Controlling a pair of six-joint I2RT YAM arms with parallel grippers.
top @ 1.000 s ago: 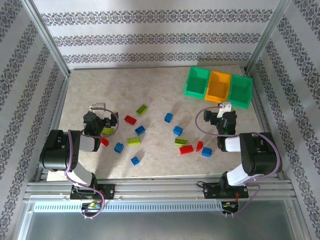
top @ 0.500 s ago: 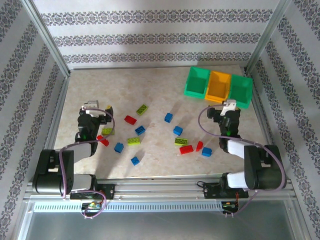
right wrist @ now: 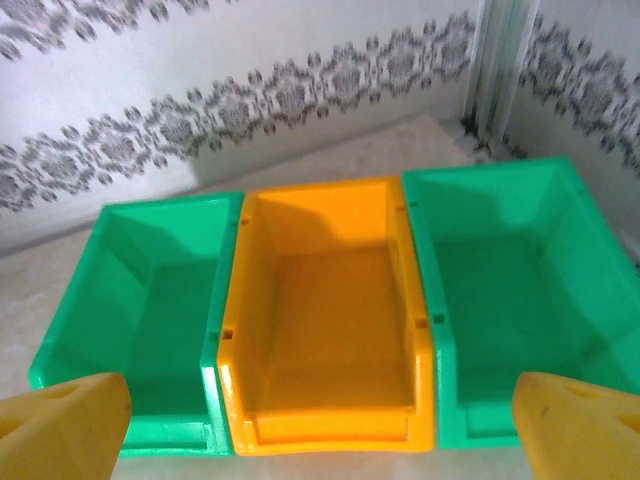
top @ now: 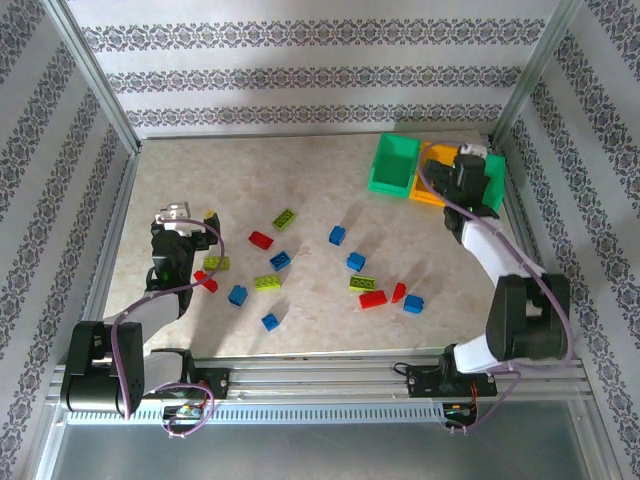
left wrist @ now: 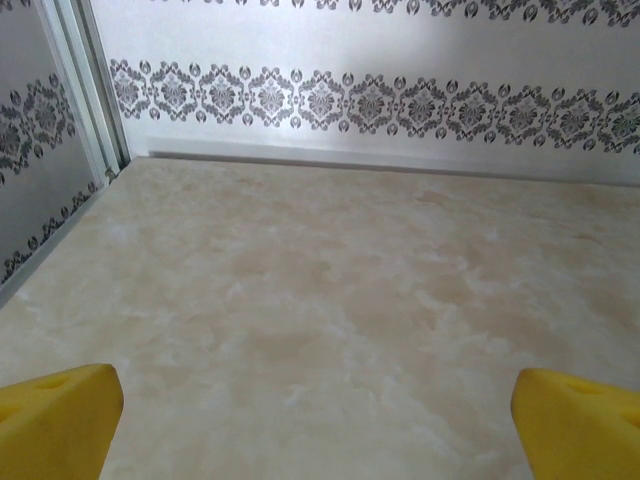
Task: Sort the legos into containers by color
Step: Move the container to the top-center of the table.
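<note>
Your right tool [top: 468, 165] stood over the row of containers at the far right corner of the tabletop [top: 300, 170]. Its yellow fingers [right wrist: 65, 425] were spread wide with nothing between them. The right wrist view placed it above the near lip of the orange-yellow bin [right wrist: 320, 300], which sat between the left green bin [right wrist: 150, 290] and the right green bin [right wrist: 520, 300], all three side by side and touching. Your left tool [top: 188, 222] sat near the left edge, its jaws likewise wide and holding nothing, facing bare tabletop toward the far wall. The legos lay loose across the middle of the tabletop, well apart from the bins. A lime brick [top: 215, 263] and a red brick [top: 205, 281] lay just beside the left tool, a blue brick [top: 337, 235] lay near the centre, and a second red brick [top: 372, 298] lay right of centre among its neighbours.
</note>
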